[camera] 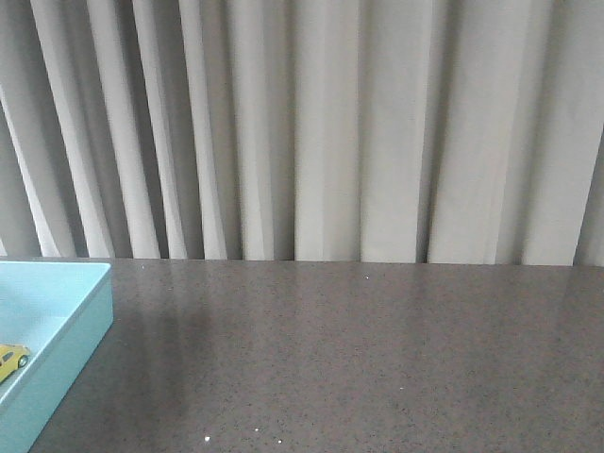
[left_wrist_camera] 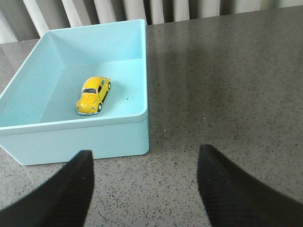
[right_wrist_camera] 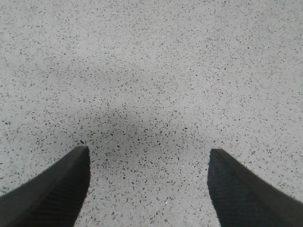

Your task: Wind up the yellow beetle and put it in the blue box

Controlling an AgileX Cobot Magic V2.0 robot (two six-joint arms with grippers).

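The yellow beetle point(left_wrist_camera: 93, 95) stands on its wheels inside the blue box point(left_wrist_camera: 146, 71), near the middle of the floor. In the front view only its tip point(camera: 13, 359) shows inside the box point(camera: 75, 330) at the far left edge. My left gripper point(left_wrist_camera: 144, 175) is open and empty over the bare table, just outside the box's near wall. My right gripper point(right_wrist_camera: 147, 177) is open and empty above bare speckled tabletop. Neither gripper shows in the front view.
The dark grey speckled table point(camera: 359, 359) stretches to the right of the box. A pleated pale curtain point(camera: 311, 123) hangs behind the table's far edge.
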